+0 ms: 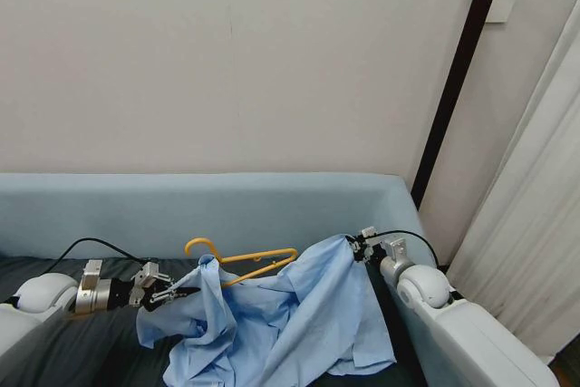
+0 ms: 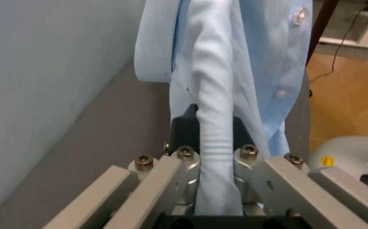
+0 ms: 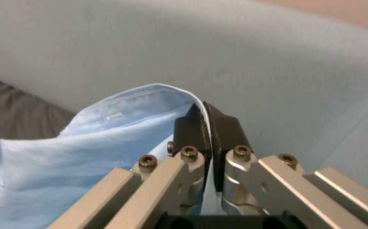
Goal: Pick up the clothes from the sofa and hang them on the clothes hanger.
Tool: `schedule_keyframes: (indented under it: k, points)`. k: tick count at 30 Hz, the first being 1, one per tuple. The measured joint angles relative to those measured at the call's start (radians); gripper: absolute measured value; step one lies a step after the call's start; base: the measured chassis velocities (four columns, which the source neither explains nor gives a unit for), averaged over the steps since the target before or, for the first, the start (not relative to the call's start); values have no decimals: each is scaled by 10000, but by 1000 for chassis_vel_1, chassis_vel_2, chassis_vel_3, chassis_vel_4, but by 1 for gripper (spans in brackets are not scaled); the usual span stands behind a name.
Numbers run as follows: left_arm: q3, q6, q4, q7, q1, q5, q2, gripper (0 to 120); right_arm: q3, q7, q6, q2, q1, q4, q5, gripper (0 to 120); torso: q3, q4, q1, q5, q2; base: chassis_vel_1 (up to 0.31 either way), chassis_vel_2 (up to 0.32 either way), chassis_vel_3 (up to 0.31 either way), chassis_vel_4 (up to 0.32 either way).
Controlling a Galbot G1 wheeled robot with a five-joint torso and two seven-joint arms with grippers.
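A light blue shirt (image 1: 290, 319) hangs spread between my two grippers above the sofa seat (image 1: 82, 351). A yellow hanger (image 1: 243, 261) lies against the shirt's upper edge, its hook at the left. My left gripper (image 1: 186, 294) is shut on a bunched fold of the shirt (image 2: 217, 95), which runs between its fingers (image 2: 182, 130) in the left wrist view. My right gripper (image 1: 353, 247) is shut on the shirt's edge (image 3: 133, 102), pinched thin between its black pads (image 3: 193, 128).
The pale blue sofa back (image 1: 181, 206) runs behind the shirt, with a dark grey seat below. A plain wall (image 1: 227, 52) rises behind. A dark post (image 1: 458, 70) and a white curtain (image 1: 535, 224) stand at the right.
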Motion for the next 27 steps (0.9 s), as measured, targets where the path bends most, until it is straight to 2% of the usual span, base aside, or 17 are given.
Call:
schedule_keyframes:
  k: [7, 17, 20, 23, 27]
  points:
    - [219, 21, -231, -15, 24, 432, -68, 1, 177, 322, -309, -784, -110, 1630, 511, 0, 0, 0, 0, -1, 0, 0, 0, 0, 0]
    - [358, 18, -156, -179, -27, 804, -227, 1, 676, 568, -575, -1679, -177, 2788, 1379, 0, 0, 1, 1, 0, 0, 0, 0, 0, 0]
    - [400, 20, -150, -263, -60, 785, -283, 1, 780, 592, -610, -1800, -230, 3039, 1509, 0, 0, 1, 1, 0, 0, 0, 0, 0, 0]
    - [418, 237, -53, -515, -173, 265, -546, 1, 915, 661, -690, -2039, -352, 3617, 1700, 0, 0, 0, 1, -1, 0, 0, 0, 0, 0]
    - [718, 266, -1, -527, -348, 332, -625, 1, 987, 743, -769, -2218, -408, 4109, 1889, 0, 0, -1, 1, 0, 0, 0, 0, 0, 0]
